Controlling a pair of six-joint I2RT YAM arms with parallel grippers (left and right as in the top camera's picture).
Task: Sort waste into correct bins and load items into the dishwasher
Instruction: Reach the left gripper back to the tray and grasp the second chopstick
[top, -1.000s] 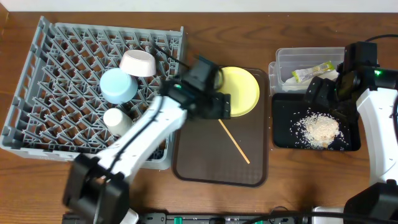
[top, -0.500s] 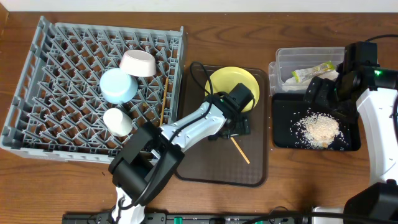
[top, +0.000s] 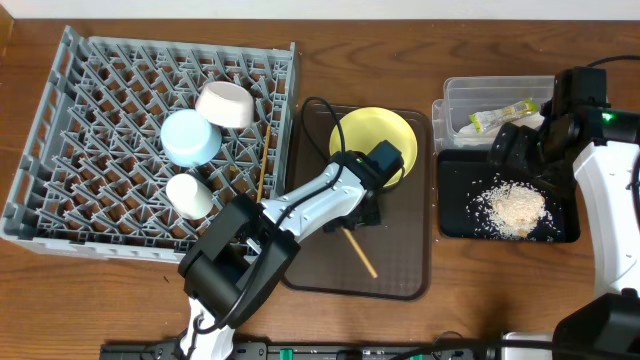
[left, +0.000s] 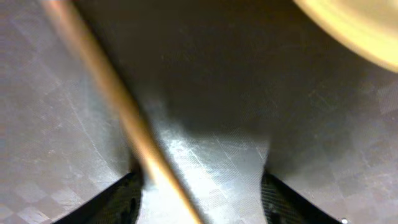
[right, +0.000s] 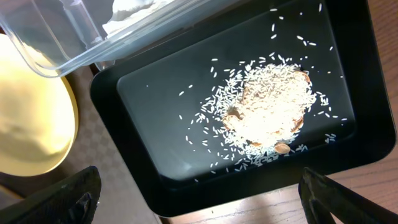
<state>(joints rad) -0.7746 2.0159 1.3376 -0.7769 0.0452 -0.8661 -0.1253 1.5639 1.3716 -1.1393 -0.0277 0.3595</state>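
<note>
The blue bowl (top: 190, 138), white bowl (top: 226, 104), cup (top: 188, 196) and one chopstick (top: 264, 160) sit in the grey rack (top: 90, 120). The wrapper (top: 503, 117) lies in the clear tub (top: 447, 108), and the rice (top: 515, 207) lies in the black tray (top: 455, 190).

Your left arm (top: 300, 205) has white links, black joints, black fingers (left: 118, 199) and a looping black cable (top: 306, 112); the right arm (top: 600, 185) shows what may be a green LED (top: 606, 117).

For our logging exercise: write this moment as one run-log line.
left gripper: open astride chopstick | right gripper: open above black tray | rice: in black tray
</note>
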